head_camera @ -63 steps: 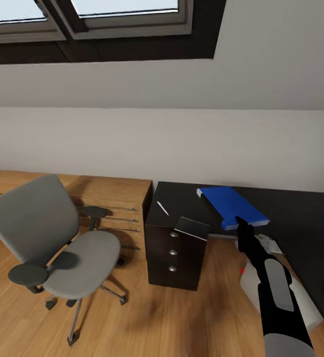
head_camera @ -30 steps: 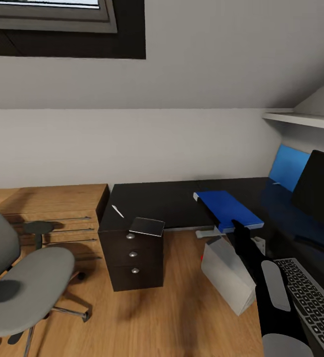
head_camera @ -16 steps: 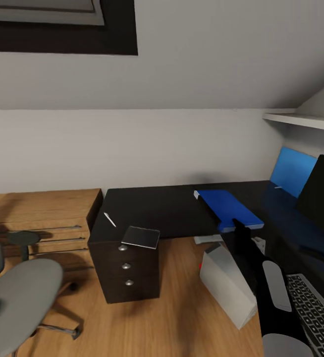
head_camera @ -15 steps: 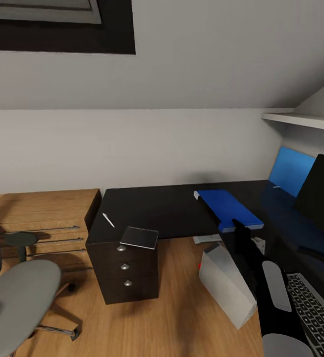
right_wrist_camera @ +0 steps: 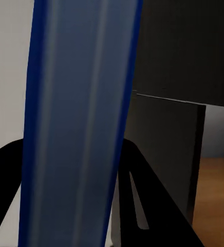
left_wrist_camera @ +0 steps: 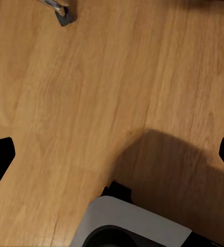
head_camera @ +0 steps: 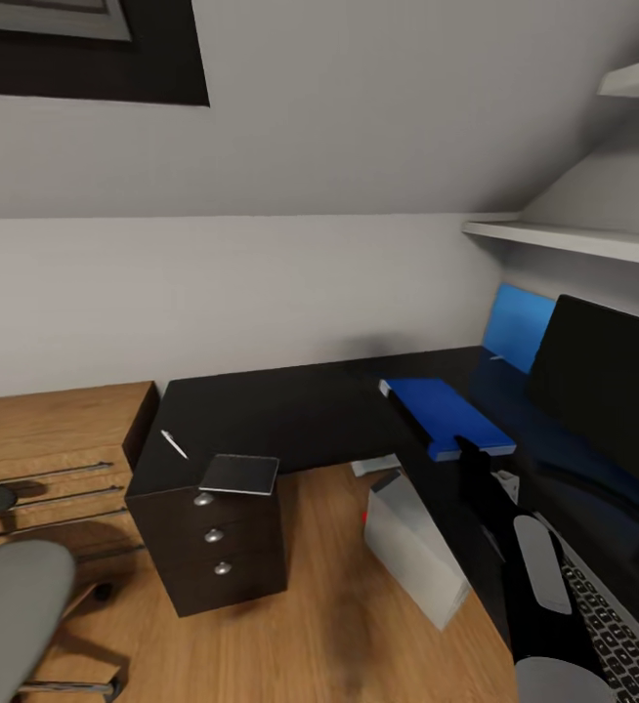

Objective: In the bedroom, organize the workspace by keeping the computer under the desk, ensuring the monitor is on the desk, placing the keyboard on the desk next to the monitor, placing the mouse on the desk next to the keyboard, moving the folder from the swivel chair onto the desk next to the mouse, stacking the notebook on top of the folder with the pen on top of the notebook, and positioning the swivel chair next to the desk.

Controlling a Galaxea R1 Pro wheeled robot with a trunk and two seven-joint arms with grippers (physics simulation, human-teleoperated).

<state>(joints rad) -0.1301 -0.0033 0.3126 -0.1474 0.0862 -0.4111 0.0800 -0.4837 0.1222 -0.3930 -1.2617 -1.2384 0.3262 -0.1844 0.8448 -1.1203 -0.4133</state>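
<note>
My right gripper (head_camera: 469, 449) is shut on the blue folder (head_camera: 444, 414), which it holds over the black desk (head_camera: 300, 405). In the right wrist view the folder (right_wrist_camera: 76, 123) runs between the two black fingers. The monitor (head_camera: 603, 410) and keyboard (head_camera: 617, 640) are on the desk at the right. The notebook (head_camera: 239, 474) and the pen (head_camera: 174, 444) lie on the desk above the drawer unit. The grey computer (head_camera: 412, 547) stands tilted on the floor by the desk's edge. The swivel chair (head_camera: 7, 605) shows at the lower left. My left gripper (left_wrist_camera: 112, 154) is open over the floor. The mouse is out of view.
A dark drawer unit (head_camera: 217, 557) with silver knobs holds up the desk's left end. A light-wood counter (head_camera: 46, 439) runs along the wall to the left. A blue wall panel (head_camera: 520, 327) and a white shelf (head_camera: 574, 239) are behind the monitor. A chair caster (left_wrist_camera: 58, 10) is on the wooden floor.
The head camera has turned right: the chair and drawer unit slid left in the picture and the monitor came further in. The folder stays in my right gripper.
</note>
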